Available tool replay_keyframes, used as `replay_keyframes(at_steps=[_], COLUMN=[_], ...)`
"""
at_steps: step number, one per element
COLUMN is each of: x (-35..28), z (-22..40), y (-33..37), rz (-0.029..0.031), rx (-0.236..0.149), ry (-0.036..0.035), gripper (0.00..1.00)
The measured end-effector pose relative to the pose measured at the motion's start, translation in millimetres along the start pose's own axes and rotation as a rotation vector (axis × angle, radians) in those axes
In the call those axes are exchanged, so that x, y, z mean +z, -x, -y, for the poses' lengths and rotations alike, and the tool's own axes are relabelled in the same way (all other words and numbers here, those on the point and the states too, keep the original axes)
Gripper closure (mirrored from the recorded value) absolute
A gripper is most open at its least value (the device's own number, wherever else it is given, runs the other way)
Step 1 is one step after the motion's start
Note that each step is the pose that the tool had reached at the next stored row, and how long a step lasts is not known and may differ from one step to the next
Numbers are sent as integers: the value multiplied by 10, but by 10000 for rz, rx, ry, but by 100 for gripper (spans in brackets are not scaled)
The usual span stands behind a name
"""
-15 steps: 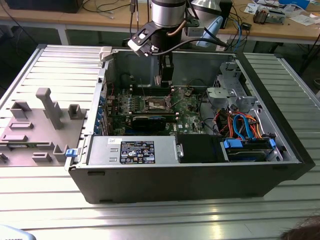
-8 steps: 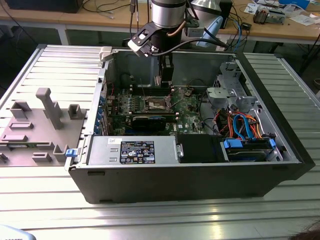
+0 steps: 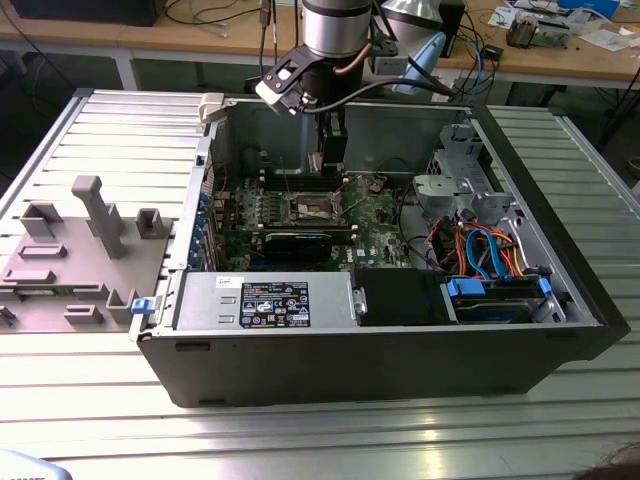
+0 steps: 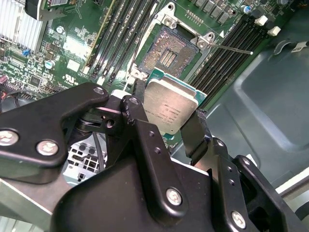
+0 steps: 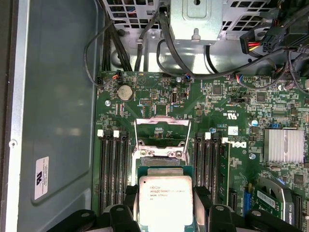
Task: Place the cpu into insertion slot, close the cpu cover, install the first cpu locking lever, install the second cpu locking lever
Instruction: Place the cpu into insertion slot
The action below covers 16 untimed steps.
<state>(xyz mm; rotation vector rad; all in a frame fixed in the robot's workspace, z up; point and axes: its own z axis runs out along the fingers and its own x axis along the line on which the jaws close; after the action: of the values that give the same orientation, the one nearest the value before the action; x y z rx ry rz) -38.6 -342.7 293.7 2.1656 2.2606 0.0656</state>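
Chip in hand: the small flat square silvery-grey cpu point(image 4: 171, 108) is pinched level by opposite edges between the gripper's point(image 4: 169, 110) black fingers point(image 4: 193, 135), hanging just above the dark-centred, silver-rimmed insertion slot point(image 4: 169, 53) and apart from it. That slot's thin silvery cpu cover point(image 5: 161, 121) stands raised, hinged open.

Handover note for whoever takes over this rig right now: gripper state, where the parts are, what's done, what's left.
The gripper is shut on the cpu, holding it by its edges near the insertion slot, not in it.
The insertion slot is empty and the cpu cover stands open.
Done: cpu in the grip.
Left: seating the cpu, closing the cpu cover, both locking levers.
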Motion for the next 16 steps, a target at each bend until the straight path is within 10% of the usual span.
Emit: replay_keyframes(at_steps=[16], x=[28], z=[1], y=[0], rz=[-1], rx=[0], ry=[0], gripper=[45])
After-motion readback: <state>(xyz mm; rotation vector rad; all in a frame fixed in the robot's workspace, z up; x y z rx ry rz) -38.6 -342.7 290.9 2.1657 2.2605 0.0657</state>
